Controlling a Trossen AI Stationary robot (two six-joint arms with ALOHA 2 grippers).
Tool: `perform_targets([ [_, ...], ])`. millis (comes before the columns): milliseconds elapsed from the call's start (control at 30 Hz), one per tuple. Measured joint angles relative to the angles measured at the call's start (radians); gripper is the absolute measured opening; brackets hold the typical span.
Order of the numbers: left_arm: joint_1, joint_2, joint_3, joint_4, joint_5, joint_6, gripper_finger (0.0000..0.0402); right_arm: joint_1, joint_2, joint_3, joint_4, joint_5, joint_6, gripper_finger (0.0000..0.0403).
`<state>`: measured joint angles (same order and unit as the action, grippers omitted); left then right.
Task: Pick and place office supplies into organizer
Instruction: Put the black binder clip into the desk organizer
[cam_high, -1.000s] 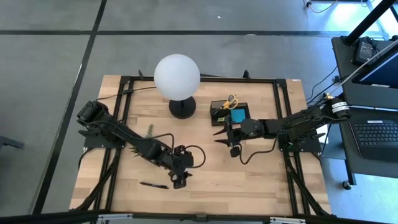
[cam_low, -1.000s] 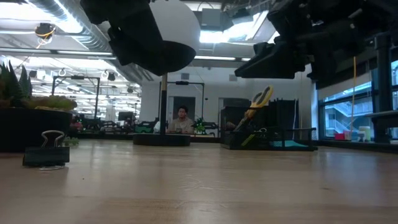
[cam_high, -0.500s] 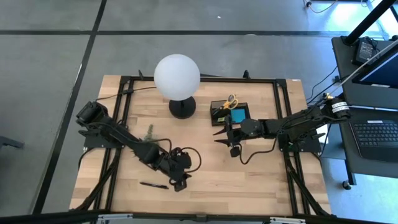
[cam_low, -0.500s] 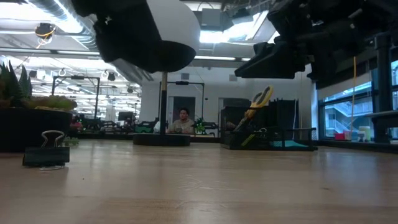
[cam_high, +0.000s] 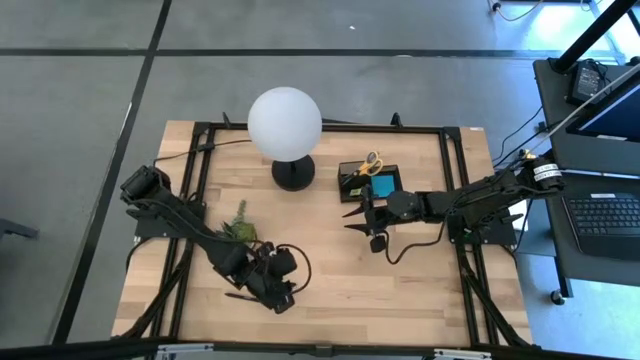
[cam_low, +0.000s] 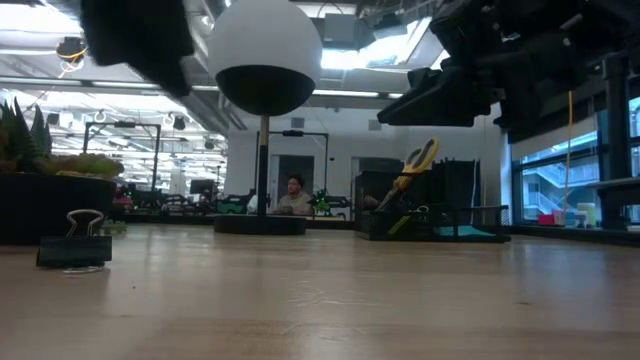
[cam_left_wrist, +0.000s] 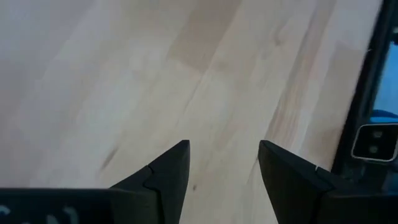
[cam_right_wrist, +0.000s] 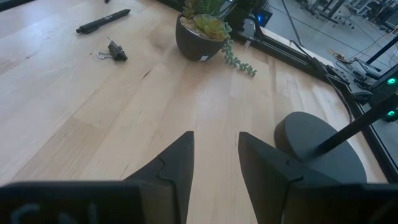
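A: Table (cam_high: 400, 285) pale blond wood, lightly grained; lamp globe (cam_high: 285, 120) white, its base (cam_high: 293, 174) black.

B: Scissors (cam_high: 372, 163) yellow-handled; sticky pad (cam_high: 381, 185) blue; pen (cam_right_wrist: 102, 21) black; plant (cam_right_wrist: 205, 25) green, dark pot.

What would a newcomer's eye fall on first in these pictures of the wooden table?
The big white globe lamp on its round black base stands at the table's back edge. Beside it sits the small black organizer tray holding yellow-handled scissors and a blue sticky-note pad. The left gripper hovers, open and empty, at the front near a black pen; the right gripper waits just in front of the tray.
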<state>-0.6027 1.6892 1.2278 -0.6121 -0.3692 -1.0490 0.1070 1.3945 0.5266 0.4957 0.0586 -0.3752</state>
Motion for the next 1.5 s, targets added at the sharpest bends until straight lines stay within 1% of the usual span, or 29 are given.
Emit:
perform_targets([
  [133,-0.005,0.043,0.0,-0.065,0.074,-0.098,0.0185,0.0,0.0,0.0,0.0,0.0,0.0,0.0129],
  [233,0.003,0.088,0.0,-0.067,0.146,-0.134,0.0184,0.0,0.0,0.0,0.0,0.0,-0.001,0.0129],
  [300,0.015,0.118,0.02,-0.099,0.185,-0.162,0.0185,-0.001,0.0,0.0,0.0,0.0,0.0,0.0129],
  [367,0.025,0.149,0.057,-0.174,0.212,-0.192,0.0185,-0.002,0.0,0.0,0.002,0.0,0.0,0.0129],
  [500,0.036,0.212,0.156,-0.322,0.216,-0.215,0.0185,-0.004,0.0,0.0,0.002,0.0,0.005,0.0129],
  [667,0.041,0.301,0.262,-0.401,0.218,-0.185,0.0185,-0.006,0.0,0.0,0.001,0.0,0.027,0.0129],
  [800,0.042,0.357,0.301,-0.483,0.25,-0.182,0.0185,-0.007,0.0,0.0,0.001,0.0,0.031,0.0129],
  [900,0.044,0.386,0.302,-0.537,0.3,-0.203,0.0184,-0.007,0.0,0.0,0.001,0.0,0.031,0.0129],
  [1000,0.048,0.395,0.302,-0.539,0.344,-0.212,0.0185,-0.007,0.0,0.0,0.001,0.0,0.031,0.0129],
  [1500,0.045,0.387,0.302,-0.459,0.326,-0.185,0.0185,-0.007,0.0,0.0,0.001,0.0,0.031,0.0129],
])
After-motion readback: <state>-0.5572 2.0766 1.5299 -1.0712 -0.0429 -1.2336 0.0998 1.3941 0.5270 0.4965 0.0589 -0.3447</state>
